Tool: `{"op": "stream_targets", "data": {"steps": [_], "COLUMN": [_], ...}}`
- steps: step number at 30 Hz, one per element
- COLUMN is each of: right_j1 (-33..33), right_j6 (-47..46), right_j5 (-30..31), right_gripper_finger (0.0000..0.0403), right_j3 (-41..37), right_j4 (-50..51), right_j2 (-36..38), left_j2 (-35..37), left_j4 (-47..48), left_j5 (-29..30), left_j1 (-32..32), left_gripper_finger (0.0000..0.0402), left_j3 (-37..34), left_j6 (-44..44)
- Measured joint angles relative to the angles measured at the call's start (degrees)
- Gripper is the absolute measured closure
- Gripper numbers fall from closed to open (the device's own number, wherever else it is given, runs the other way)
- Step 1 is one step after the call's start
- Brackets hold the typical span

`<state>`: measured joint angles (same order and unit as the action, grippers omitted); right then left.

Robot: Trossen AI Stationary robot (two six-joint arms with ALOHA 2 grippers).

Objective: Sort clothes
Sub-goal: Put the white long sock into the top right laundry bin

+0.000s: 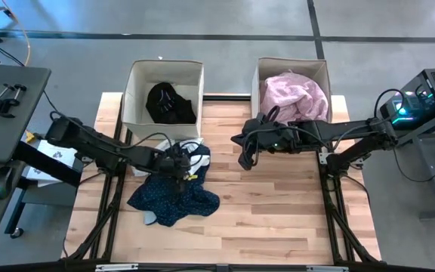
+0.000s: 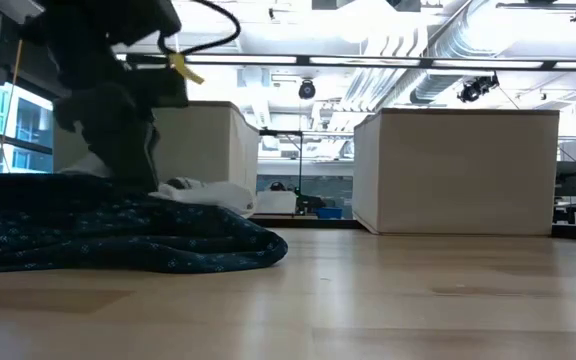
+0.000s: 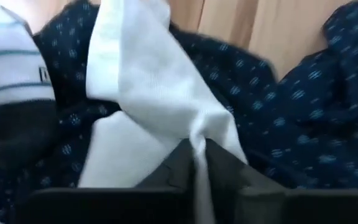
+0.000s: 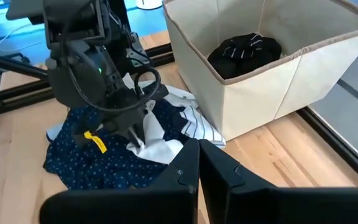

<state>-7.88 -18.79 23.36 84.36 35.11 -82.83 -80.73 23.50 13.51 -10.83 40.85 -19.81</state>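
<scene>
My left gripper fingers pinching the white cloth on the navy dress, right gripper fingers closed empty above the table, near the pink shirt

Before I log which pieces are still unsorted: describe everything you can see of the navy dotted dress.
The navy dotted dress is soft dark blue fabric printed with small pale dots. It lies crumpled on the wooden table, in front of the left beige box, not in it. The left end effector is down on it, shut on a separate white cloth. A striped cloth lies against its box-side edge.
</scene>
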Motion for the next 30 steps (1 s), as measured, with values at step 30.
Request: {"op": "stream_targets", "data": {"steps": [30], "right_j1": [0.3], "right_j6": [13.7], "right_j5": [-17.4], "right_gripper_finger": [0.0256], "right_j3": [0.0], "right_j4": [-12.7], "right_j2": [-9.1], "left_j2": [5.6], "left_j4": [0.6], "left_j5": [1.0], "left_j1": [1.1], "left_gripper_finger": [0.0400], "left_j3": [26.8], "left_j6": [15.6]}}
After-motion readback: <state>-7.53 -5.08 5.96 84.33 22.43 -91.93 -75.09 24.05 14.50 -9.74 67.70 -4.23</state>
